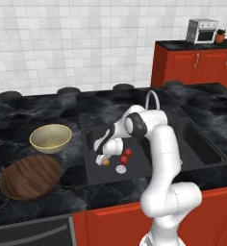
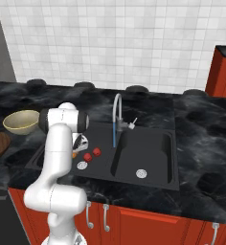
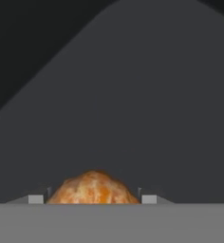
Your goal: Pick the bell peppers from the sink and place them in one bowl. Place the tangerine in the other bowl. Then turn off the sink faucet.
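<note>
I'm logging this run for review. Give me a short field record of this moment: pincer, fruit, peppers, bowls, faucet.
pincer: down in the sink, shut on the tangerine
tangerine: between the fingertips, low in the left basin
peppers: two, loose on the basin floor beside the drain
wooden bowl: on the counter, nothing in it
yellow bowl: on the counter behind the wooden one, nothing in it
faucet: water running into the sink

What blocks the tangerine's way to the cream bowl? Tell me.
Nothing visible does. The gripper is shut on the tangerine low in the sink. From there to the cream bowl lies bare counter. The wooden bowl sits nearer, off that line.
</note>
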Motion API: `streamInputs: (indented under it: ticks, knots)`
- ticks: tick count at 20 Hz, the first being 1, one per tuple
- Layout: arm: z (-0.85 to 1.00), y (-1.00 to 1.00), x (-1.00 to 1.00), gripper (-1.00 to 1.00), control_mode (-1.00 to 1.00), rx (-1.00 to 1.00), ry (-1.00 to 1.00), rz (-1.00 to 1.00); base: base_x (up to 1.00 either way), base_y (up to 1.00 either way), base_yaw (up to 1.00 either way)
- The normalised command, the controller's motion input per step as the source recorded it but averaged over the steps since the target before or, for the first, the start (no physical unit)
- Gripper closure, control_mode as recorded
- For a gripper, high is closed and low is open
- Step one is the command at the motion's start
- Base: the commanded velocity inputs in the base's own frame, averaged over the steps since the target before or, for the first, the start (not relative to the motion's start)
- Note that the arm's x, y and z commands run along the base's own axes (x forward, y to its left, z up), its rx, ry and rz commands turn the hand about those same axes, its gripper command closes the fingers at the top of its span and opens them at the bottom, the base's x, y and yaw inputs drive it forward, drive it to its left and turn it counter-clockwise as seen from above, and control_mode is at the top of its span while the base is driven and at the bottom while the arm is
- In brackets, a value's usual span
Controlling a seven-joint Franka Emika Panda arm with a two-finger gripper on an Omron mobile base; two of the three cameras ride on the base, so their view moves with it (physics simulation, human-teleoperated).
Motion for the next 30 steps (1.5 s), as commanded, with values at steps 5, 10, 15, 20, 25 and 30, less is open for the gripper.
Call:
streamInputs:
  ticks: [5, 10, 15, 20, 25, 30]
  knots:
    - [0.29, 0.00, -0.45, 1.00, -1.00, 0.05, -0.08, 0.00, 0.00, 0.00, 0.00]
    - [0.69, 0.00, -0.60, 1.00, -1.00, 0.06, -0.21, 0.00, 0.00, 0.00, 0.00]
    - [0.86, 0.00, -0.59, 1.00, -1.00, 0.05, -0.26, 0.00, 0.00, 0.00, 0.00]
    - [0.99, -0.13, -0.42, 1.00, -1.00, 0.08, -0.22, 0.00, 0.00, 0.00, 0.00]
    - [0.99, -0.25, -0.23, 1.00, -1.00, 0.16, -0.07, 0.00, 0.00, 0.00, 0.00]
    - [0.76, -0.07, -0.09, 1.00, -1.00, 0.20, 0.00, 0.03, 0.00, 0.00, 0.00]
